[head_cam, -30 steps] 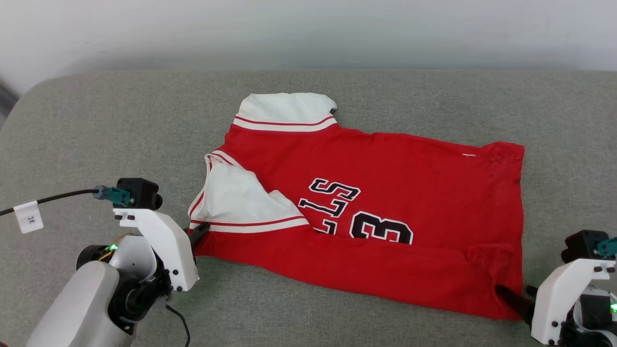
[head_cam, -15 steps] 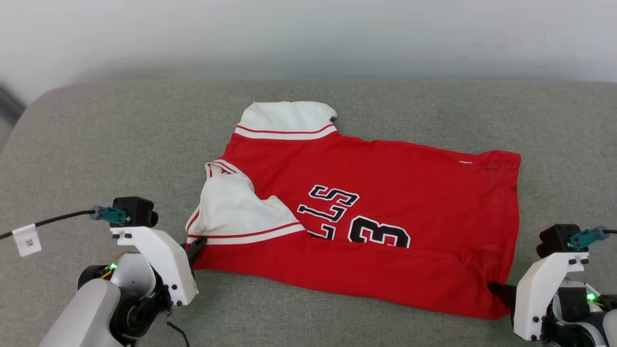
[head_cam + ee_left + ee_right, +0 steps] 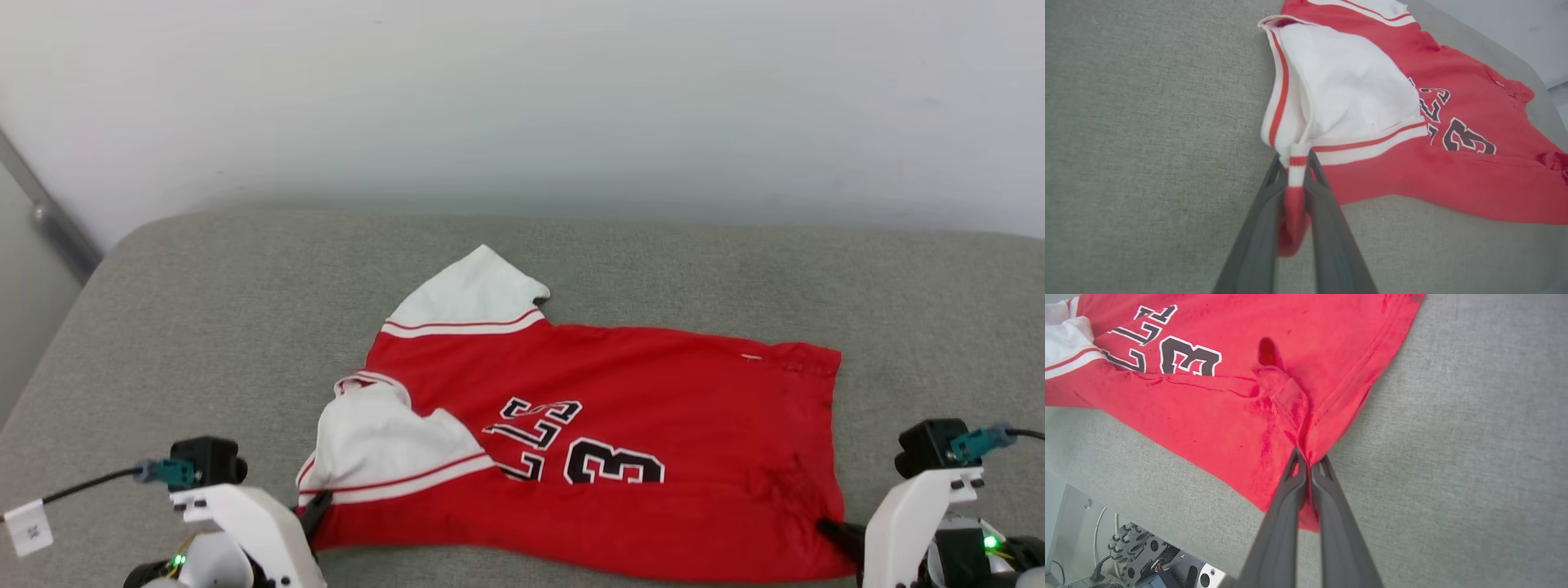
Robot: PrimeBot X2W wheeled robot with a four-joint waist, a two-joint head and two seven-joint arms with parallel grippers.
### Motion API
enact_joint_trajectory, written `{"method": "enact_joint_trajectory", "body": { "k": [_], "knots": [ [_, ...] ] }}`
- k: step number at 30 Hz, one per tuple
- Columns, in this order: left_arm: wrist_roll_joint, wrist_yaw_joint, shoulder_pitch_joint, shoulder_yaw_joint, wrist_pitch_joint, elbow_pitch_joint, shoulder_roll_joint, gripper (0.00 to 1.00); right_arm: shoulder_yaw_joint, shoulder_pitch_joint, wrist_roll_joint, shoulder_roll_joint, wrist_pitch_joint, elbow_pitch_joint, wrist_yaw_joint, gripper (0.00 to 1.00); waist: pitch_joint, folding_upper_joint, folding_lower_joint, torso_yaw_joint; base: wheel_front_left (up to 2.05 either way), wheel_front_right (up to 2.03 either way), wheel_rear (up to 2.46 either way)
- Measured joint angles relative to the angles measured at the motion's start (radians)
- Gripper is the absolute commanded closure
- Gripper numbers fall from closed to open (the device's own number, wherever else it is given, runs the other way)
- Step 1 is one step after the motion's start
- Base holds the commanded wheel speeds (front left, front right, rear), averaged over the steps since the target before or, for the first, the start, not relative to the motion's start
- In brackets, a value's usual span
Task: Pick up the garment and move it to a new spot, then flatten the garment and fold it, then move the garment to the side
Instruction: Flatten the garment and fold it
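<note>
Closing within the last second, the right tool (image 3: 1308, 457) is now pinching the near hem corner of the garment (image 3: 620, 408), its two dark fingers pressing together with red cloth bunching between them. The head camera is also sitting higher, so everything is showing lower in that view; that shift is the camera's, not the shirt's.

The garment is lying spread on the grey padded surface (image 3: 204, 327), chest print facing up, collar end toward the robot's left and hem toward its right. A fold along the near side is covering the bottom of the print.

The left tool (image 3: 1295, 163) is gripping the striped trim by the near sleeve (image 3: 384, 445). It is nearly shut, with a strip of cloth running down between its fingers.

With both near corners being held, I judge the robot is getting ready to let go of the shirt. Whether the near edge is already leaving the surface is hard to tell, though possibly slightly.

Counting: one garment, two white sleeves including the far sleeve (image 3: 473, 298), and two tools, each with two fingers.
</note>
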Motion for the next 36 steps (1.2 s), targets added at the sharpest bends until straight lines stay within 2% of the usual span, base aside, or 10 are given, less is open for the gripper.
{"method": "enact_joint_trajectory", "body": {
  "k": [7, 8, 9, 10, 15, 21, 27, 32, 36],
  "knots": [
    [-0.03, 0.051, 0.122, 0.002, 0.036, -0.053, 0.012, 1.0, -0.047, 0.079, 0.002, 0.011, 0.013, 0.014, 0.0, 1.0, -0.016, 0.0, 0.0, 0.017, 0.0, 0.0, 0.0],
    [-0.034, 0.053, 0.13, 0.0, 0.039, -0.052, 0.009, 1.0, -0.045, 0.088, 0.002, 0.015, 0.004, 0.022, 0.0, 0.92, -0.015, 0.0, 0.0, 0.016, 0.0, 0.0, 0.0],
    [-0.045, 0.054, 0.133, 0.001, 0.031, -0.04, -0.004, 0.0, -0.039, 0.102, 0.0, 0.025, -0.059, 0.041, 0.0, 0.0, -0.007, 0.0, 0.0, 0.016, 0.0, 0.0, 0.0],
    [-0.027, 0.054, 0.112, 0.009, -0.007, -0.022, -0.009, 0.0, -0.016, 0.107, -0.009, 0.037, -0.164, 0.038, 0.0, 0.0, -0.004, 0.0, 0.0, 0.01, 0.0, 0.0, 0.0],
    [0.025, 0.065, 0.055, 0.044, -0.119, -0.027, -0.01, 0.0, -0.002, 0.1, -0.066, 0.04, -0.39, -0.002, 0.0, 0.0, -0.007, 0.0, 0.0, -0.016, 0.0, 0.0, 0.0],
    [0.116, 0.081, -0.06, 0.053, -0.24, -0.051, -0.012, 0.0, -0.048, 0.074, -0.169, 0.07, -0.603, -0.062, 0.0, 0.0, -0.004, 0.0, 0.0, -0.048, 0.0, 0.0, 0.0],
    [0.165, 0.067, -0.242, 0.051, -0.284, -0.029, -0.02, 0.0, -0.058, 0.004, -0.215, 0.102, -0.697, -0.146, 0.0, 0.0, 0.06, 0.0, 0.0, -0.072, 0.0, 0.0, 0.0],
    [0.151, 0.02, -0.43, 0.068, -0.276, 0.056, -0.019, 0.0, -0.05, -0.077, -0.227, 0.116, -0.716, -0.198, 0.0, 0.0, 0.154, 0.0, 0.0001, -0.102, 0.0, 0.0, 0.0],
    [0.127, -0.038, -0.571, 0.059, -0.2, 0.157, 0.0, 0.0, -0.048, -0.116, -0.231, 0.128, -0.718, -0.215, 0.0, 0.0, 0.228, 0.0, 0.0001, -0.135, 0.0, 0.0, 0.0]
  ]
}}
